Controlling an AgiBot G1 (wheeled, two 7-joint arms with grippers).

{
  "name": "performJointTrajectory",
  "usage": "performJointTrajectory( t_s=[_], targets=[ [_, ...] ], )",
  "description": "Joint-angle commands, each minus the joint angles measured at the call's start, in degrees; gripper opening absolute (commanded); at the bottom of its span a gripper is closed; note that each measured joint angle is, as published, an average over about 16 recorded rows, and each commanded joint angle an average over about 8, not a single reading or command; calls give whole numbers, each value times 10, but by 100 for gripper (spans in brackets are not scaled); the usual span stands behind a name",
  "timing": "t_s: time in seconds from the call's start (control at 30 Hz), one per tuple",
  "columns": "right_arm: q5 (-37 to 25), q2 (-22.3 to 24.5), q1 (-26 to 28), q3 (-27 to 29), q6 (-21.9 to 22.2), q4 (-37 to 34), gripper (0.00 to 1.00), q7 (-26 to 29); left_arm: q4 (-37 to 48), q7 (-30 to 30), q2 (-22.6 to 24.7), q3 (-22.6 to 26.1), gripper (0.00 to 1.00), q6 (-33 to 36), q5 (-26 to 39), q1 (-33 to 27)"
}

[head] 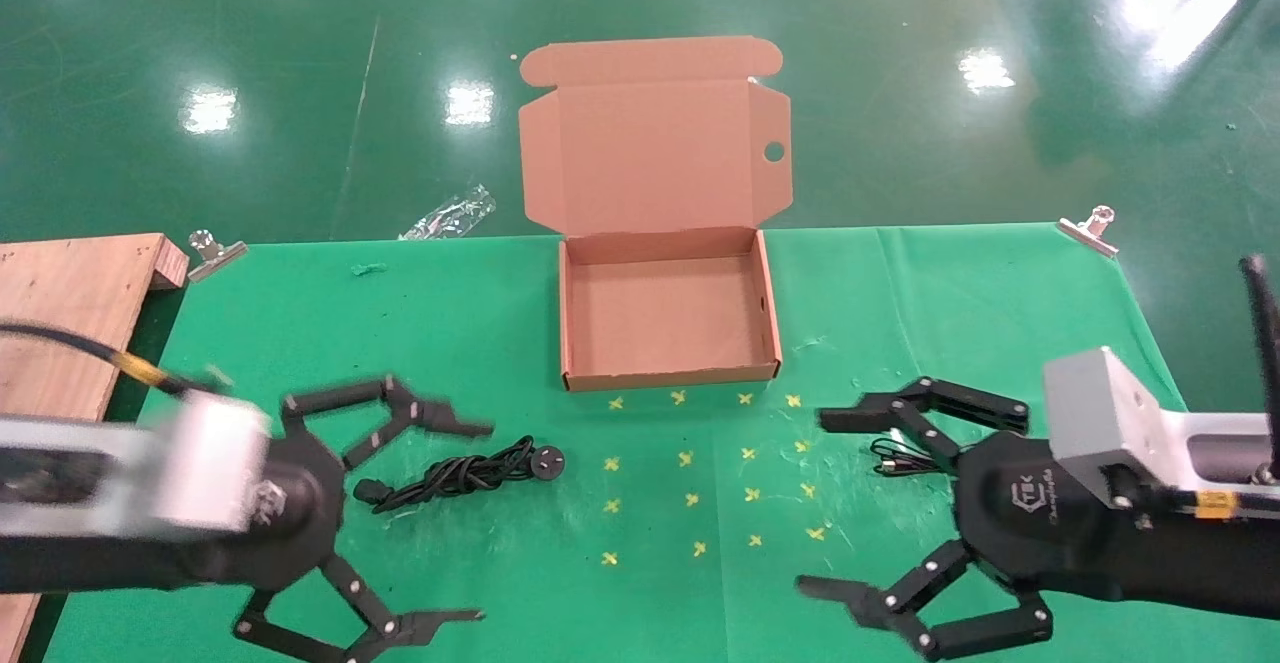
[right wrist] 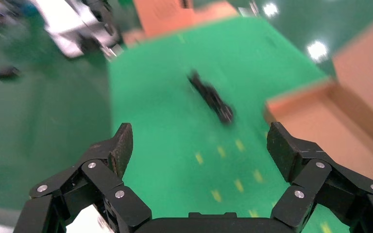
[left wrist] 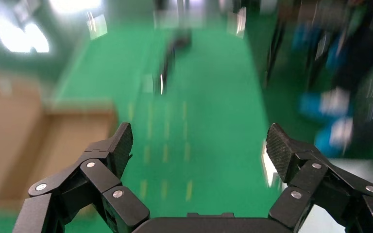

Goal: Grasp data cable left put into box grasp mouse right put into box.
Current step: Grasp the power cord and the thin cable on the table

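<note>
You've got a green-cloth table point(head: 400, 343). On it: the box point(head: 668, 380) at the far middle, lid open; the data cable point(head: 462, 473) on the left, near side; a thin black cord point(head: 897, 461) on the right. Yellow cross marks point(head: 690, 499) run between them, with a wooden board point(head: 70, 313) at the far left edge.

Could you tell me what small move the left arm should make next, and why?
Probably lower the left gripper onto the data cable and close. Its fingers are spread wide, the cable lies loose on the cloth between them, and the box stands open and empty. The right gripper, also open, can wait.
</note>
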Motion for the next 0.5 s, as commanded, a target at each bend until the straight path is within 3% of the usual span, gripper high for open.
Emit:
performJointTrajectory(
  t_s=[0.03, 0.23, 0.5],
  targets=[
    [-26, 12, -7, -6, 15, 7, 100, 10, -3, 7, 1, 22, 100, -2, 62, -18],
    [-43, 25, -15, -6, 33, 11, 100, 19, -3, -63, 66, 91, 100, -35, 231, -49],
    [-43, 38, -14, -3, 32, 12, 100, 24, 5, -154, 152, 152, 100, -76, 388, -63]
  ],
)
